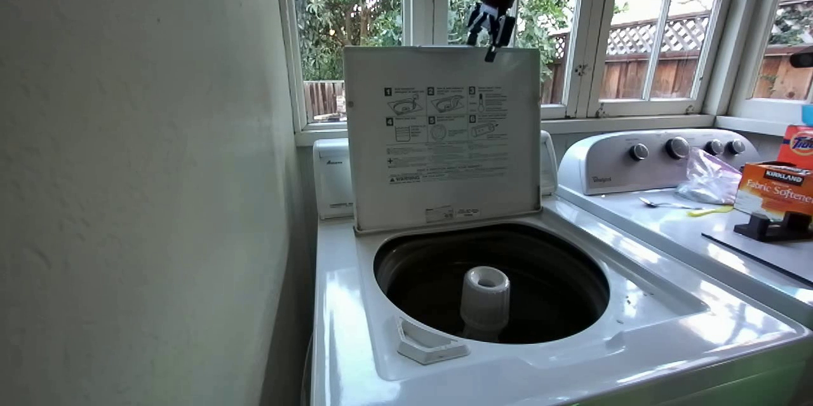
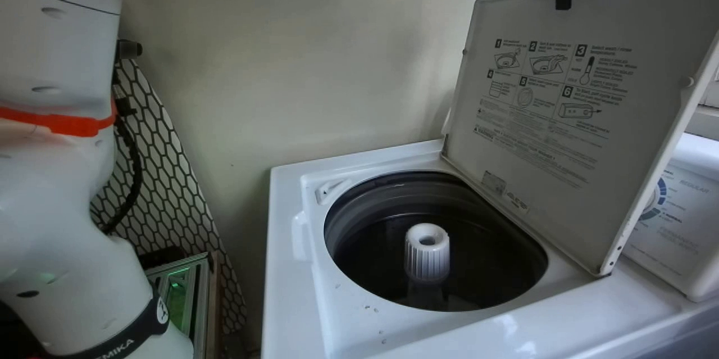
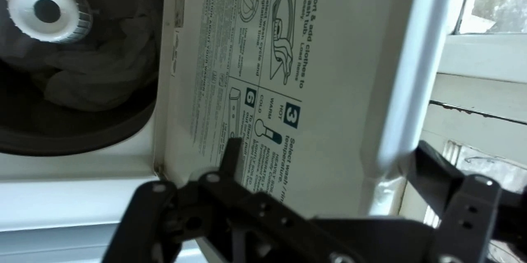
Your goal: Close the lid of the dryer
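The lid point(image 1: 444, 196) stands upright and open at the back of the washing machine point(image 1: 346, 336), its printed underside facing the tub. It also shows in an exterior view point(image 2: 561, 151) and fills the middle of the wrist view point(image 3: 341, 69). My gripper point(image 1: 483, 49) is at the lid's top edge, right of its middle there. In the wrist view my gripper point(image 3: 326, 147) is open and straddles the edge. One finger is in front of the underside, the other is at the outer side, close to or touching the rim. In an exterior view the rear fingertip is hidden behind the lid.
A white centre post point(image 1: 485, 301) stands in the dark tub; pale cloth point(image 3: 99, 73) shows dimly inside. A wall point(image 1: 159, 171) runs beside the washing machine. Windows point(image 1: 356, 31) are behind. The neighbouring appliance point(image 1: 660, 222) bears a plastic bag point(image 1: 708, 177) and a fabric softener box point(image 1: 775, 187).
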Controlling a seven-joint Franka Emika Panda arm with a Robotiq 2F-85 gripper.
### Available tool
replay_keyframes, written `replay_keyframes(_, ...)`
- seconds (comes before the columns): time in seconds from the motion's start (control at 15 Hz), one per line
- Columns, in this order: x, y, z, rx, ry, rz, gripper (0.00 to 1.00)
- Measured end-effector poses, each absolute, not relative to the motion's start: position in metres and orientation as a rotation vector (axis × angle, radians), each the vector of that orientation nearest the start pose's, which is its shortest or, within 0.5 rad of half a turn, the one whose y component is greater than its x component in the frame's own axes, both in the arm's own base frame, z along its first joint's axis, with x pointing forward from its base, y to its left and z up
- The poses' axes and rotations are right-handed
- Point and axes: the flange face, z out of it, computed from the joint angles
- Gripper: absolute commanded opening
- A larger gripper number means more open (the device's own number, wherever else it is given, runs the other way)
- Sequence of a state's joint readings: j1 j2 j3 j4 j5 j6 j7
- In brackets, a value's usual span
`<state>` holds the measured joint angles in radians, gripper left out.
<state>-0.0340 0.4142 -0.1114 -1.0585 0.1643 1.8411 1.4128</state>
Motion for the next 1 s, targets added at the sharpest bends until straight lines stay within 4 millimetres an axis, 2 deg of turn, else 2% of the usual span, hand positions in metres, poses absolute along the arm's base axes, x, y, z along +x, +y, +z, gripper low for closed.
replay_keyframes(0.47,0.675,-0.063,0.654,-2.07,1.994,-0.195,1.0)
replay_keyframes(1.0,0.672,-0.058,0.645,-2.183,1.765,-0.213,1.0)
